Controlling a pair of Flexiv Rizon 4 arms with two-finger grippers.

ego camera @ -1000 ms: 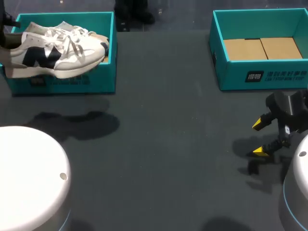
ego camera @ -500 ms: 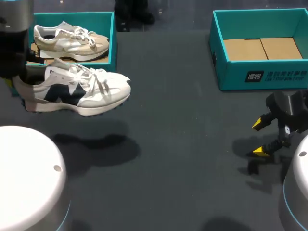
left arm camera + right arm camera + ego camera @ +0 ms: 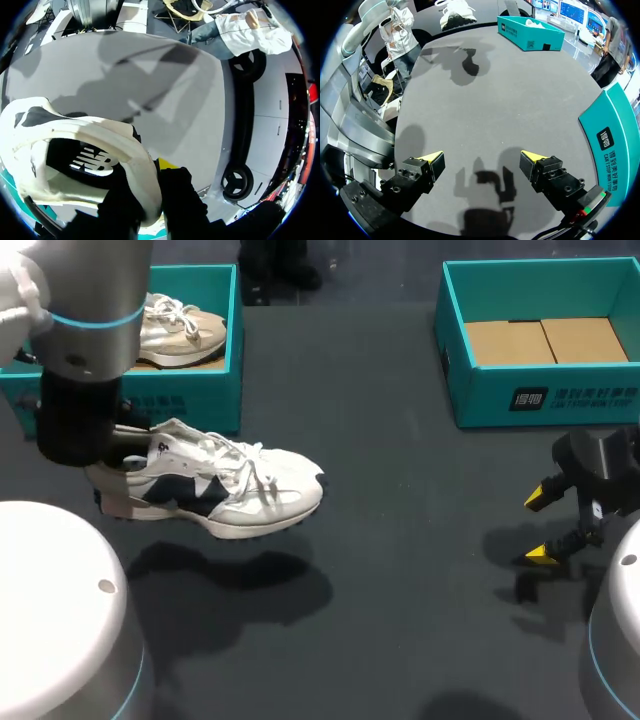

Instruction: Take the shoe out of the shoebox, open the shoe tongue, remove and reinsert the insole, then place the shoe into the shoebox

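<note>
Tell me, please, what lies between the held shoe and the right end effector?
Nothing: in the head view, only bare table lies between the shoe and the right end effector, which is open.

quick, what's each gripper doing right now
Left gripper: shut on the white shoe, clamped at its heel collar.
Right gripper: open, holding nothing.

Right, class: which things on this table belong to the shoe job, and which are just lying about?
Belong to the job:
white shoe, held off the table
left arm, jaws shut on the white shoe's heel
left shoebox

Just lying about:
beige shoe, in the left shoebox
right box, cardboard inside
right arm, jaws open, holding nothing
</note>
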